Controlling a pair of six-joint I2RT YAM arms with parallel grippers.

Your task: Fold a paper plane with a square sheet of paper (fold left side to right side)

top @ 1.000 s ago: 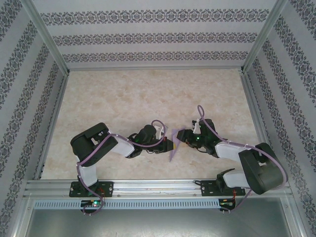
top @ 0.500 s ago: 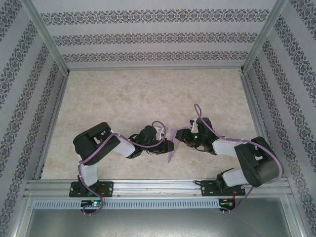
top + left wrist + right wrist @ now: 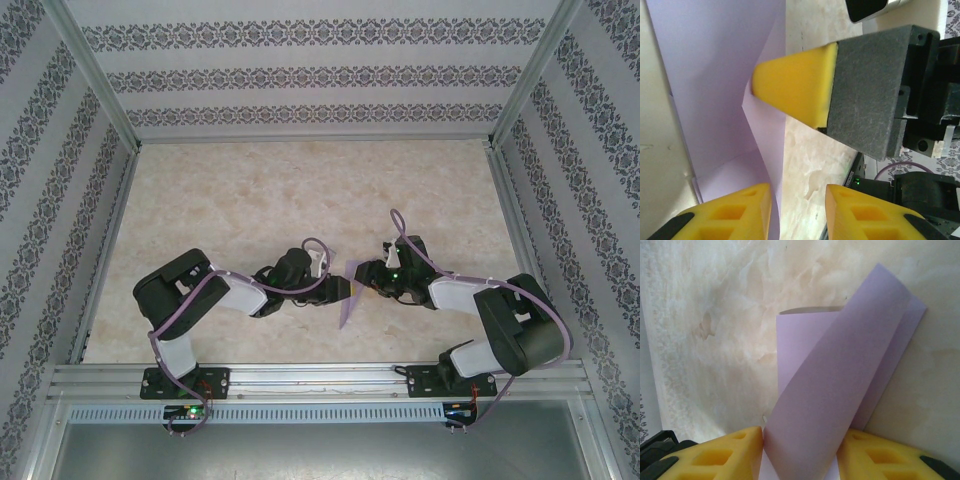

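Lavender paper sheet (image 3: 830, 390): partly folded, lying on the worktop (image 3: 260, 200) near its front, between both arms.
Right end effector (image 3: 802, 435): part open at the sheet; the folded layers sit between its fingers.
Left end effector (image 3: 799, 192): released, jaws apart; the sheet lies against one finger and clear of the other.
Risk one: you have no closed grip, so the loose layers may spring apart and spoil the crease.
Risk two: if your left fingers close off the edge, expect a skewed fold or a crumpled corner.
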